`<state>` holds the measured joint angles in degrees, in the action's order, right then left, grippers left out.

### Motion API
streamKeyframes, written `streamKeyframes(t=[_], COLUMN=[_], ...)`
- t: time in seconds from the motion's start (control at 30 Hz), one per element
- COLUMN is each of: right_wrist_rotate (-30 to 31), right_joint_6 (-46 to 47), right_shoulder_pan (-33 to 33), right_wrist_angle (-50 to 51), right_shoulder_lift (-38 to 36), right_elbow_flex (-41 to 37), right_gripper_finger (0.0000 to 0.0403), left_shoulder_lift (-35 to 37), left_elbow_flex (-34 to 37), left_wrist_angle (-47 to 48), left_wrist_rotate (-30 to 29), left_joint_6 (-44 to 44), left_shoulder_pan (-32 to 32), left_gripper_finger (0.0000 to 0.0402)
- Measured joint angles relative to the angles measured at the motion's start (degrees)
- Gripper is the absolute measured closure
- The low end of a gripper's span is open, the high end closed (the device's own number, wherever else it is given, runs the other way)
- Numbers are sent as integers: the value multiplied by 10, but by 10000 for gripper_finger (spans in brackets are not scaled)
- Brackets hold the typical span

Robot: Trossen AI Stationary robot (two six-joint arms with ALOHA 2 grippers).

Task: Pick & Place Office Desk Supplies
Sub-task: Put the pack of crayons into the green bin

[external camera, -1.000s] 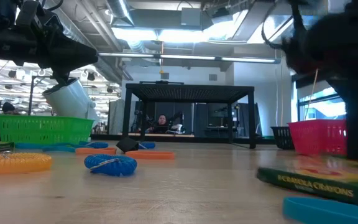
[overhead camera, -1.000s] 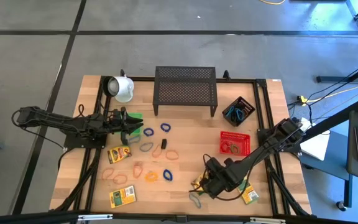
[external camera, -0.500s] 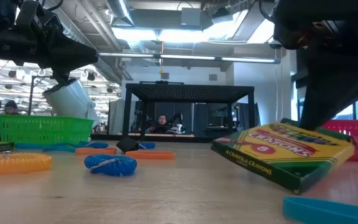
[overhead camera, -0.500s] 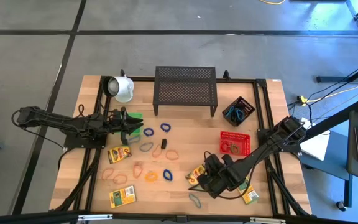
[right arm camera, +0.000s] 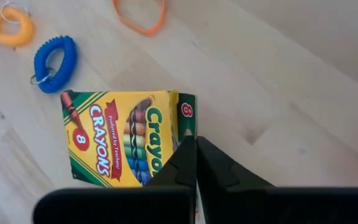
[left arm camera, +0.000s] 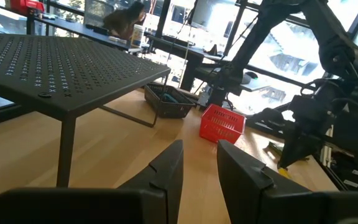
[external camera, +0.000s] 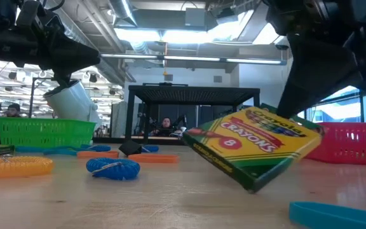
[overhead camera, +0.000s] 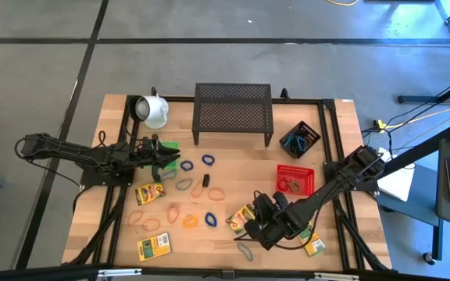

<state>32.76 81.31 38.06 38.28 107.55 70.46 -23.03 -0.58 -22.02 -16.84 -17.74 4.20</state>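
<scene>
A yellow-and-green crayon box (right arm camera: 120, 137) is tipped up near the table's front, right of the middle (overhead camera: 242, 217). My right gripper (right arm camera: 196, 140) is shut on it. In the low view the box (external camera: 253, 149) shows its printed face. My left gripper (overhead camera: 176, 161) hovers level at the left, beside the green basket (overhead camera: 169, 146). Its fingers (left arm camera: 166, 171) stand open with nothing between them. Coiled bands (overhead camera: 187, 165) in blue, orange and pink lie flat on the wood. Two more crayon boxes (overhead camera: 150, 193) (overhead camera: 154, 247) lie at the left and one (overhead camera: 313, 244) at the right. My right gripper has the crayon box by its end with the green side panel (right arm camera: 184, 124), pinched between the shut fingers. The fingers slant down at it from the table's right. The box hangs tilted, its held end (external camera: 307, 130) up. Whether its low corner (external camera: 253, 188) rests on the table, I cannot tell.
A black mesh rack (overhead camera: 233, 113) stands at the back middle, a white mug (overhead camera: 153, 110) at the back left. A red basket (overhead camera: 295, 179) and a black basket (overhead camera: 299, 139) sit at the right. A grey band (overhead camera: 245, 250) lies by the front edge.
My right gripper has turned at the wrist and risen a little. The crayon box, which lay flat at the front right, has been tipped up and swung toward the table's left. Its printed face has turned toward the table's near edge.
</scene>
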Motion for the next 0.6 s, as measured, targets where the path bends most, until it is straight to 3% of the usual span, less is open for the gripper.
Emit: streamKeyframes(t=[0.47,0.6], right_wrist_rotate=[51,70], right_joint_6=[-27,-49], right_shoulder_pan=[-1,-2], right_wrist_angle=[-29,-54], right_shoulder_lift=[0,0], right_elbow_flex=[0,0], right_gripper_finger=[401,402], left_shoulder_lift=[0,0], left_elbow_flex=[0,0], left_wrist_angle=[-12,-49], left_wrist_rotate=[-2,-2], left_joint_6=[-3,-57], left_shoulder_pan=[0,0], left_gripper_finger=[311,311])
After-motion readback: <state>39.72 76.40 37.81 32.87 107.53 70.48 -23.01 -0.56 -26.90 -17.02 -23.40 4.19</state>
